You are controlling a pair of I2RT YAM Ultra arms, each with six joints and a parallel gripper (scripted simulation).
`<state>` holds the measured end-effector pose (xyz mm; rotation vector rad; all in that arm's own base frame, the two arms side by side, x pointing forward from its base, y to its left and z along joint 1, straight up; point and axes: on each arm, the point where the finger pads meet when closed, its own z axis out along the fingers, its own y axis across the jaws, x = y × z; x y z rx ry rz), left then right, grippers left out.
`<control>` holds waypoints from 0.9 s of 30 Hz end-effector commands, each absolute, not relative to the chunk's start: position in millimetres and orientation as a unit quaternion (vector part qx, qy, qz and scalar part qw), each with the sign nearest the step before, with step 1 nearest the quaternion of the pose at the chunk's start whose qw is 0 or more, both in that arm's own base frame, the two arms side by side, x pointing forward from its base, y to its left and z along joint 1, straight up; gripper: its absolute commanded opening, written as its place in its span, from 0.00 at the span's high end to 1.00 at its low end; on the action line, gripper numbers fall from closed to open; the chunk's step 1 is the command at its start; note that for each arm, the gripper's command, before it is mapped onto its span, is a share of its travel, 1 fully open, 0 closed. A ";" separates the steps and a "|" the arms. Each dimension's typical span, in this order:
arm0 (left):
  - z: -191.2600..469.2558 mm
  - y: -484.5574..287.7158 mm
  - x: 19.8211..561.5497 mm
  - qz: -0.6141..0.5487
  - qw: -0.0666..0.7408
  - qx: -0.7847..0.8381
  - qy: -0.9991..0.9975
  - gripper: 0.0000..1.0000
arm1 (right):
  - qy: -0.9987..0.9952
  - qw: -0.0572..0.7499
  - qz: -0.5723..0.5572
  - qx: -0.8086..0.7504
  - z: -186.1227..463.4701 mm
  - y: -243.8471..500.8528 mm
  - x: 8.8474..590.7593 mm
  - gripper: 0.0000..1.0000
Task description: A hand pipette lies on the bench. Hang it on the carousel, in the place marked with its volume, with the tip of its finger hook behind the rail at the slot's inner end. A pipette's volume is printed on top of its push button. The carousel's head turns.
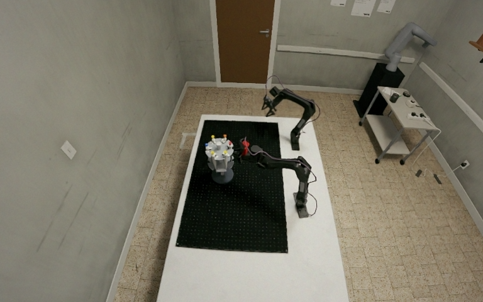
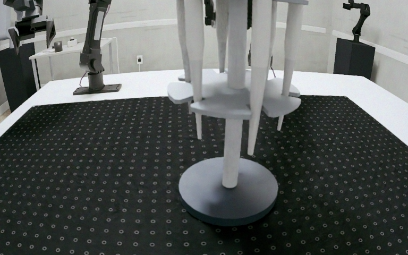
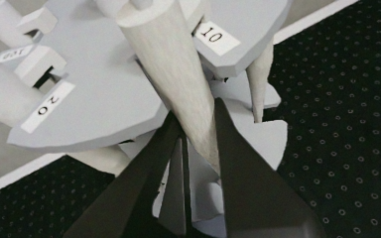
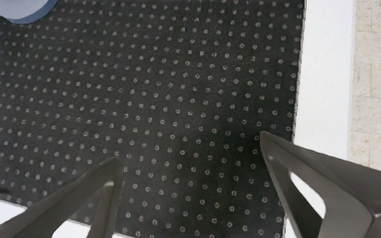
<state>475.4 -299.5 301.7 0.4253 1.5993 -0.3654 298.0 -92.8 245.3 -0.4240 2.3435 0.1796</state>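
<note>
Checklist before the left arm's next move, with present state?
1. Left pincer shut on pipette: ok
2. Pipette at the carousel, beside the 10 label: ok
3. Pipette's volume readable on its button: cannot tell
4. Hook tip behind rail: cannot tell
5. Right pincer open, away from carousel: ok

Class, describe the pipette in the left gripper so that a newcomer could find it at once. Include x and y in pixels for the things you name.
On the black mat (image 1: 245, 213) (image 2: 90, 150) (image 3: 337, 99) (image 4: 174, 74) stands a grey carousel (image 1: 222, 173) (image 2: 228, 195) (image 3: 99, 94). At its head, find the label reading 10 (image 3: 216, 37); the pale, tapering pipette (image 3: 174, 74) slants down just beside it. Unlike its neighbours, it runs between the dark fingers of the left gripper (image 1: 236, 153) (image 3: 195, 111).
</note>
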 end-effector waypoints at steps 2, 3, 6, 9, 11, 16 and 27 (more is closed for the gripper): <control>348.3 -293.6 473.6 -0.170 0.695 0.178 0.676 0.88 | 0.907 0.380 0.066 -0.168 252.8 -96.2 301.9 0.00; 348.7 -293.5 473.6 -0.170 0.696 0.178 0.675 0.88 | 0.907 0.380 0.066 -0.168 252.8 -96.2 301.9 0.00; 348.8 -293.5 473.6 -0.170 0.696 0.178 0.675 0.88 | 0.907 0.380 0.066 -0.168 252.8 -96.2 301.9 0.00; 348.8 -293.5 473.6 -0.170 0.696 0.178 0.675 0.88 | 0.907 0.380 0.066 -0.168 252.8 -96.2 301.9 0.00; 348.8 -293.5 473.6 -0.170 0.696 0.178 0.675 0.88 | 0.907 0.380 0.066 -0.168 252.8 -96.2 301.9 0.00; 348.8 -293.5 473.6 -0.170 0.696 0.178 0.675 0.88 | 0.907 0.380 0.066 -0.168 252.8 -96.2 301.9 0.00; 348.8 -293.5 473.6 -0.170 0.696 0.178 0.675 0.88 | 0.907 0.380 0.066 -0.168 252.8 -96.2 301.9 0.00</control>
